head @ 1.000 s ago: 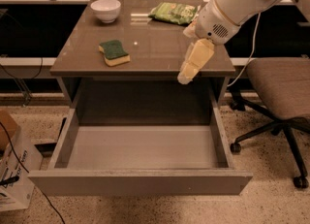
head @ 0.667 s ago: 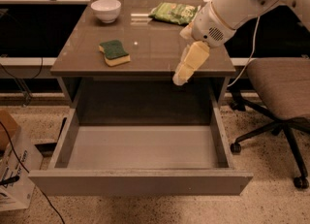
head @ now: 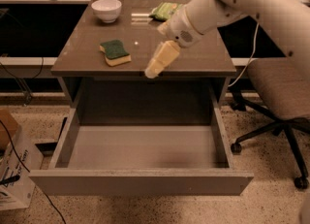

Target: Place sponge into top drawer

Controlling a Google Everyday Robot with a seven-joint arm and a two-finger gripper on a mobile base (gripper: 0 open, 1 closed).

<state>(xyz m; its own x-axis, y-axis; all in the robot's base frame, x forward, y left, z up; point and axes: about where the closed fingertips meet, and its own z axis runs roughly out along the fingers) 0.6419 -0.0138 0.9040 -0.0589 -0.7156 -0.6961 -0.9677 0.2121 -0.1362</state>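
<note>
The brown rectangular worktop has a smooth, semi-gloss finish that catches pale reflections near its far edge. The small sponge shows a coarse, matt dark-green scouring layer over porous yellow foam. The round white bowl looks glazed and shiny. The wide grey top drawer is smooth and matt inside and on its front panel. The cream, matt plastic-looking gripper hangs over the worktop's front edge, right of the sponge, below a smooth white arm shell. The beige chair seat looks like woven cloth.
</note>
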